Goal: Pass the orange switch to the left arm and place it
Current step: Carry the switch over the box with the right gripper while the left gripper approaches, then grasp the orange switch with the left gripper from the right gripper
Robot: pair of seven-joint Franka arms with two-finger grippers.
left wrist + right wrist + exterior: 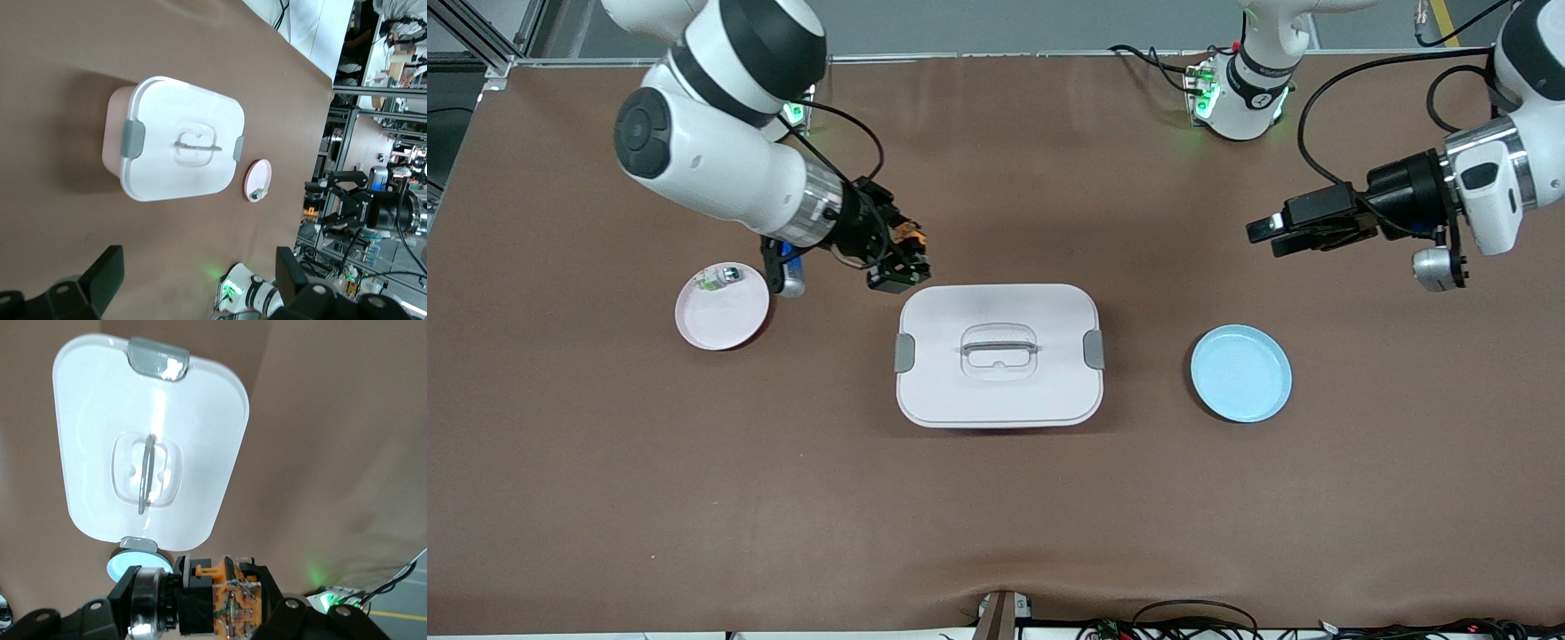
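Observation:
The orange switch point(909, 235) has a black body, a silver ring and an orange end, and my right gripper point(901, 260) is shut on it in the air, over the table just off the box's corner at the right arm's end. In the right wrist view the switch point(223, 597) fills the gap between the fingers of the right gripper point(203, 593). The white box point(999, 391) sits mid-table with its lid on; it also shows as the box point(150, 440) and the box point(180, 147). My left gripper point(1267, 236) hangs open and holds nothing over the table at the left arm's end; the left gripper point(200, 277) shows the table top and a white robot arm's base between its fingers.
A pink plate point(725, 320) lies at the right arm's end of the table and carries a small green-silver part point(720, 277). A blue plate point(1240, 372) lies bare at the left arm's end, beside the box. Cables run along the table's edge nearest the front camera.

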